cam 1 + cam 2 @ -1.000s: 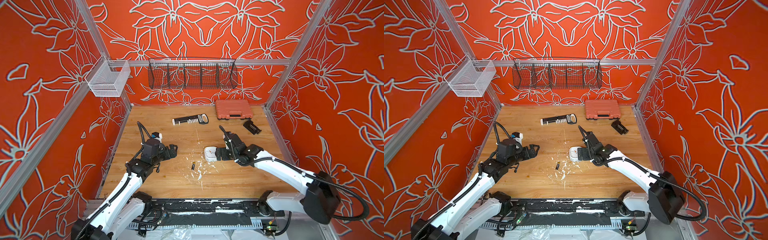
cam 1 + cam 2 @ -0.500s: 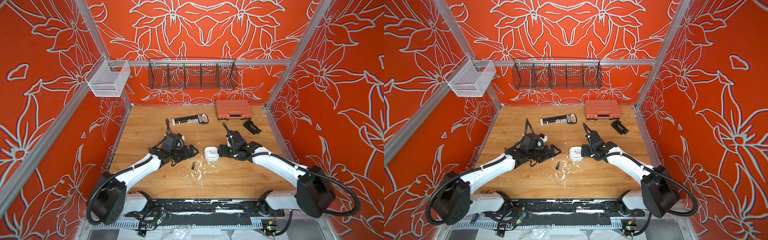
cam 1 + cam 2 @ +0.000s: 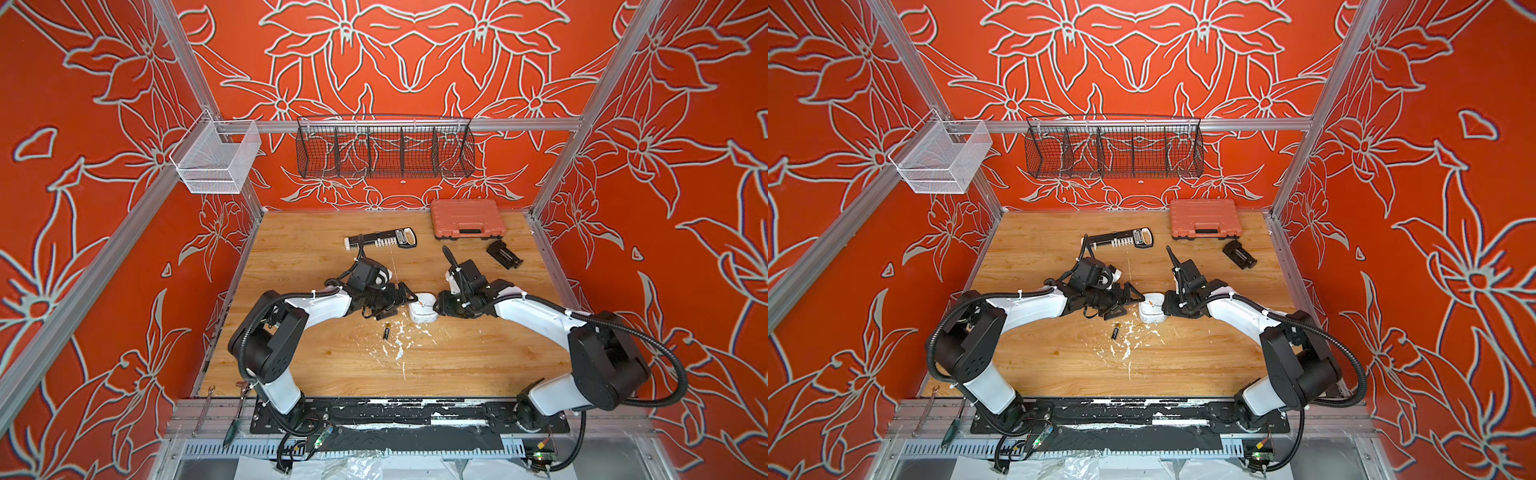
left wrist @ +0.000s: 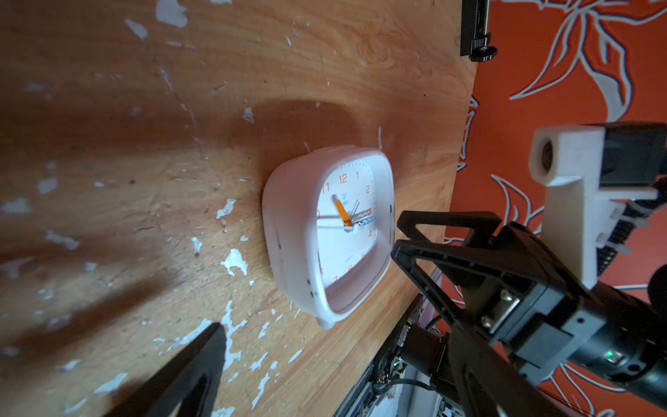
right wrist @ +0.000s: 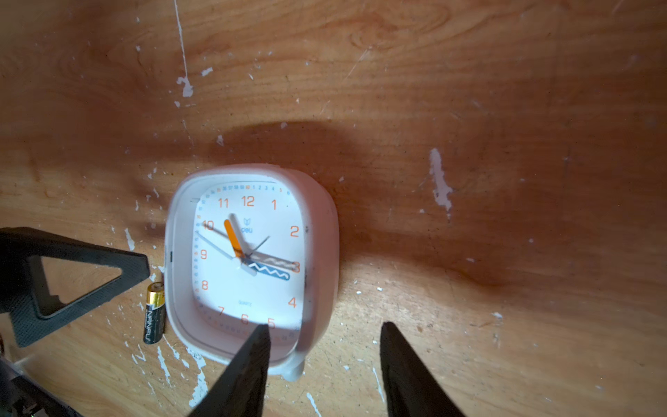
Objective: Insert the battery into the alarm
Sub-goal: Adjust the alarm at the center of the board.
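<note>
Right wrist view: the right gripper point(image 5: 325, 325) has narrowed to roughly half-open, and its fingers point(image 5: 252, 361) straddle the alarm point(image 5: 249, 260) at its right edge, not yet clamped. The left gripper point(image 3: 402, 302) has swung in from the left, spread wide and empty. The alarm lies dial-up, so it likely needs turning over next. The battery point(image 5: 155, 312) lies untouched near its left side.

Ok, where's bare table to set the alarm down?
Widest bare wood: the table's front strip, from the battery to the front edge. Also back left, beside the long tool. Crowded: centre, left claw and right claw flanking the alarm; back right, the orange case.
</note>
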Robot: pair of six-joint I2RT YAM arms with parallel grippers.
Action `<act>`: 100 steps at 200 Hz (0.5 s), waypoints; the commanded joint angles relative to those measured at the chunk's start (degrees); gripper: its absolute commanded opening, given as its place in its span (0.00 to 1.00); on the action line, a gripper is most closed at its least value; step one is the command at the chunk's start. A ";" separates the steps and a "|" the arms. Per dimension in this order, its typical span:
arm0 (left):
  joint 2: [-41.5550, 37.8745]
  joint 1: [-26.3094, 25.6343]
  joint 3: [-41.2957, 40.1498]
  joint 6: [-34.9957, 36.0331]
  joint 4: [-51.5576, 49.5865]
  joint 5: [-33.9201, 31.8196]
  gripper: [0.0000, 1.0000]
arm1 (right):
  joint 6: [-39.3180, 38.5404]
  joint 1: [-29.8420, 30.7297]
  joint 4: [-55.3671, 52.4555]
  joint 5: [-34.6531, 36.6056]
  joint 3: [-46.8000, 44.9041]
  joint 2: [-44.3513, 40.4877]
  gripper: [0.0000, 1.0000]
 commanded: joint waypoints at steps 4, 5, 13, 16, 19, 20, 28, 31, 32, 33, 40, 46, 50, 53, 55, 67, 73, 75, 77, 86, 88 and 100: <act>1.59 -0.25 1.22 -2.41 2.30 2.90 0.93 | 0.82 -0.62 1.65 -1.39 1.67 1.06 0.48; 1.71 -0.23 1.21 -2.46 2.33 2.93 0.93 | 0.89 -0.63 1.66 -1.40 1.66 1.05 0.48; 2.19 -0.21 1.23 -2.83 2.76 3.12 0.93 | 1.04 -0.70 1.97 -1.50 1.58 1.29 0.47; 2.44 -0.23 1.24 -3.01 2.94 3.21 0.93 | 1.09 -0.72 2.03 -1.49 1.49 1.34 0.47; 2.63 -0.21 1.26 -3.16 3.17 3.30 0.93 | 1.09 -0.77 2.09 -1.44 1.40 1.30 0.47; 2.66 -0.21 1.19 -3.23 3.25 3.30 0.92 | 1.07 -0.79 2.15 -1.42 1.40 1.35 0.47; 3.17 -0.25 1.15 -3.59 3.78 3.42 0.92 | 1.31 -0.95 2.25 -1.44 1.18 1.39 0.44; 3.43 -0.22 1.19 -3.72 3.95 3.40 0.92 | 1.37 -0.99 2.35 -1.48 1.09 1.42 0.44; 3.51 -0.21 1.20 -3.78 3.99 3.39 0.92 | 1.43 -1.03 2.41 -1.48 1.01 1.40 0.44; 3.54 -0.21 1.20 -3.81 4.10 3.39 0.92 | 1.41 -1.05 2.44 -1.48 1.01 1.44 0.44; 4.19 -0.21 1.12 -4.15 4.81 3.60 0.91 | 1.67 -1.31 2.92 -1.59 0.67 1.43 0.43; 4.72 -0.24 1.15 -4.48 5.31 3.89 0.89 | 1.98 -1.63 3.39 -1.87 0.37 1.42 0.43; 5.04 -0.21 1.25 -4.60 5.43 3.96 0.89 | 2.16 -1.80 3.73 -2.19 0.21 1.42 0.42; 5.29 -0.21 1.33 -4.69 5.49 4.05 0.89 | 2.38 -1.96 4.01 -2.44 0.10 1.43 0.42; 5.48 -0.21 1.33 -4.75 5.58 4.13 0.89 | 2.43 -2.06 4.09 -2.63 0.01 1.42 0.42; 6.48 -0.21 1.32 -5.30 6.83 4.86 0.87 | 2.47 -2.30 4.45 -3.24 0.14 1.58 0.42; 6.72 -0.21 1.16 -5.62 7.45 5.04 0.86 | 2.32 -2.35 4.39 -3.33 0.32 1.69 0.42; 6.89 -0.21 1.20 -5.78 7.63 5.06 0.86 | 2.31 -2.31 4.36 -3.33 0.40 1.71 0.42; 7.05 -0.21 1.14 -5.88 7.76 5.06 0.86 | 2.26 -2.30 4.39 -3.33 0.46 1.73 0.42; 7.49 -0.21 1.11 -6.24 8.42 5.23 0.84 | 2.17 -2.37 4.57 -3.43 0.60 1.75 0.42; 7.57 -0.21 1.10 -6.28 8.60 5.30 0.84 | 2.18 -2.38 4.66 -3.49 0.67 1.85 0.42; 8.32 -0.21 1.09 -6.77 9.44 5.61 0.83 | 2.48 -2.54 5.33 -3.86 0.52 2.03 0.42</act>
